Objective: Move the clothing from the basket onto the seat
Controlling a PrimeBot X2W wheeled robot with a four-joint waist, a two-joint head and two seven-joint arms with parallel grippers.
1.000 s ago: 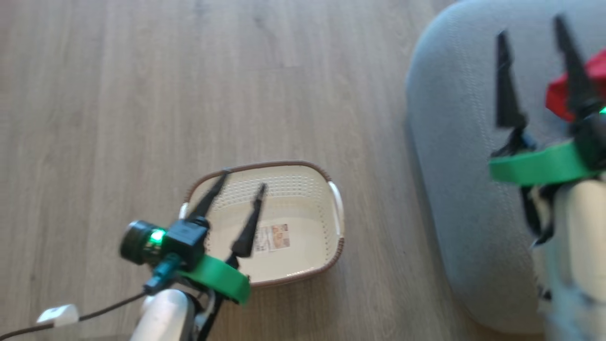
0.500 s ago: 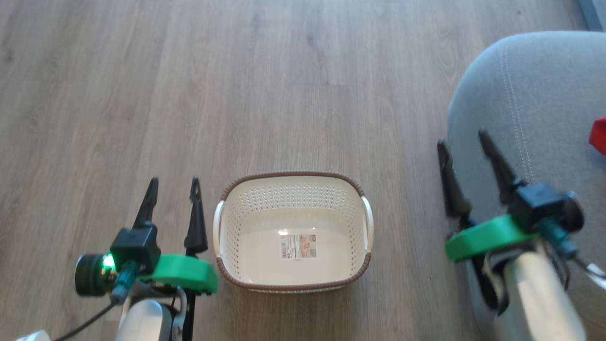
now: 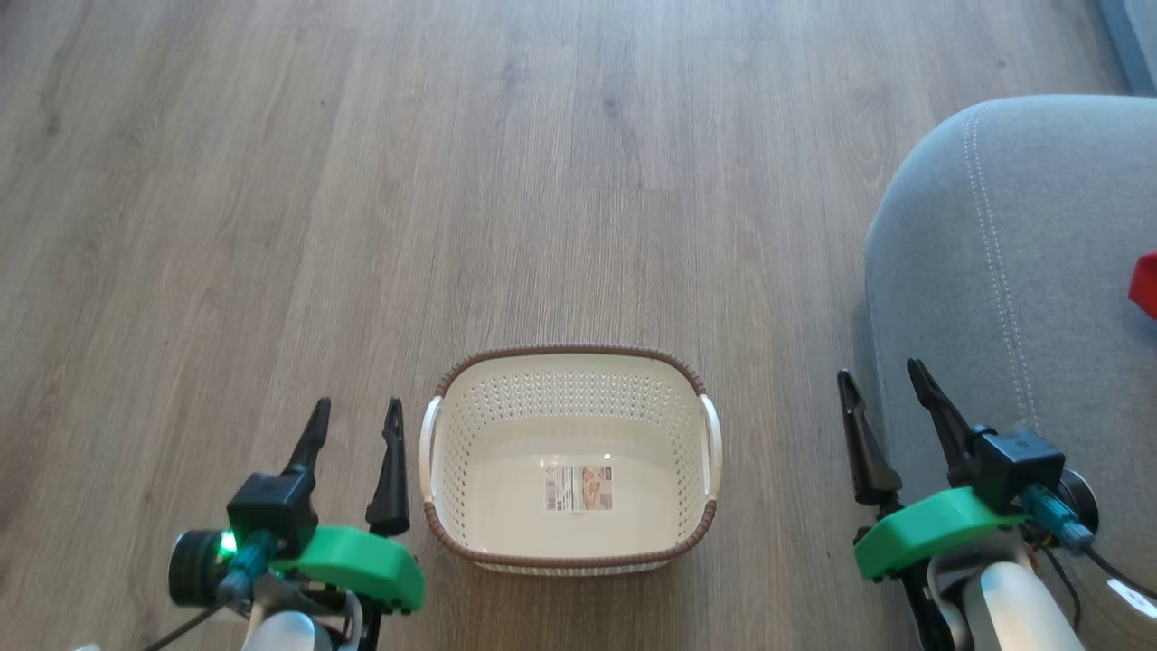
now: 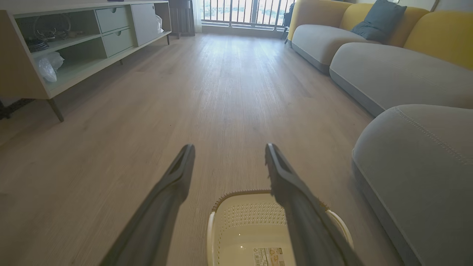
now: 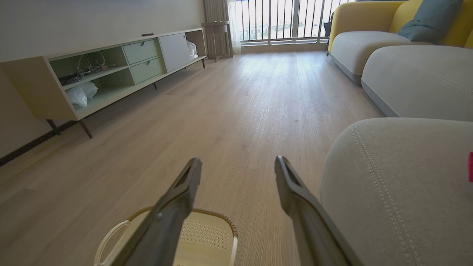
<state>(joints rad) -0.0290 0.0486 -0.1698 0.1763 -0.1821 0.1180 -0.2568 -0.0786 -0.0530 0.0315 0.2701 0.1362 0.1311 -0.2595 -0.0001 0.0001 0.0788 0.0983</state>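
The cream basket (image 3: 470,506) stands on the wood floor with only a paper label on its bottom. It also appears low in the left wrist view as the basket (image 4: 236,221) and in the right wrist view as the basket (image 5: 207,229). A sliver of red clothing (image 3: 1144,286) lies on the grey seat (image 3: 1012,271) at the right edge; the same clothing (image 5: 470,167) peeks in on the seat (image 5: 399,192). My left gripper (image 3: 355,413) hangs open left of the basket. My right gripper (image 3: 881,375) is open beside the seat's front edge, holding nothing.
A low TV cabinet (image 4: 74,48) with shelves and drawers runs along the left wall. More grey and yellow sofa sections (image 4: 388,70) stretch along the right, with a blue cushion (image 4: 384,18). Open wood floor (image 3: 452,181) lies ahead toward a railed window (image 5: 281,18).
The head camera has swung back toward the basket. My right gripper has come off the seat, away from the red clothing, to its front edge; my left gripper has left the basket for its left side.
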